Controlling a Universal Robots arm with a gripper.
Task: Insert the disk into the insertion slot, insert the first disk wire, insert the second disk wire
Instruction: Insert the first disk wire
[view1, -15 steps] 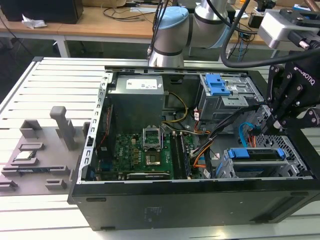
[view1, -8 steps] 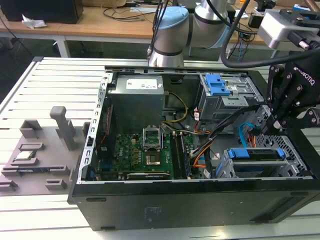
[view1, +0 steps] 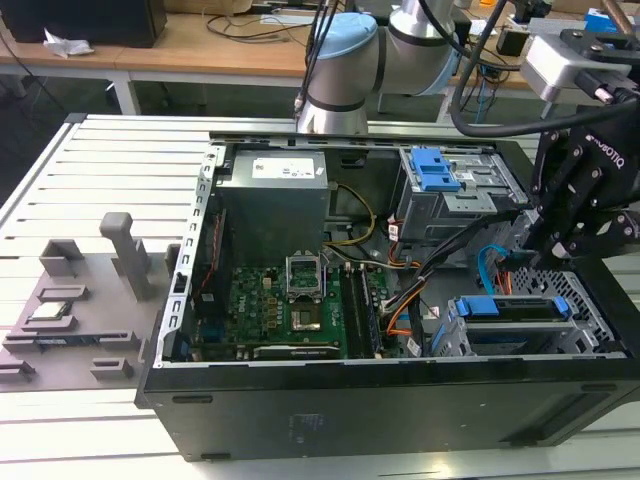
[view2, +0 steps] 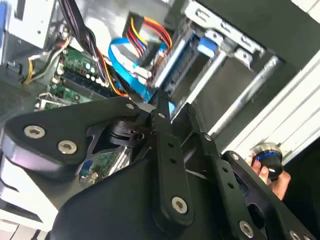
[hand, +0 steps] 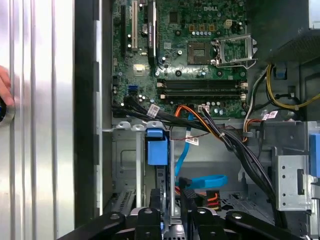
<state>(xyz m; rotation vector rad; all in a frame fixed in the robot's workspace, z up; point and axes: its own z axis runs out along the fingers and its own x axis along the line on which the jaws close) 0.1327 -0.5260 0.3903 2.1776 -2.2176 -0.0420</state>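
The gripper (hand: 171, 192) is hanging at the end of the insertion slot (view1: 595, 315), close among the blue wire (hand: 202, 180) and the black cable bundle (hand: 235, 145). Any sideways drift here is probably risking a snagged loop, a plug going in crooked, or a knock against the cage's metal rail. The disk (view1: 510, 308) is sitting inside the slot in its blue carrier, lying just beyond the jaws rather than between them; the jaws are standing near each other with a narrow gap, and whether they are pinching a wire plug cannot be told.
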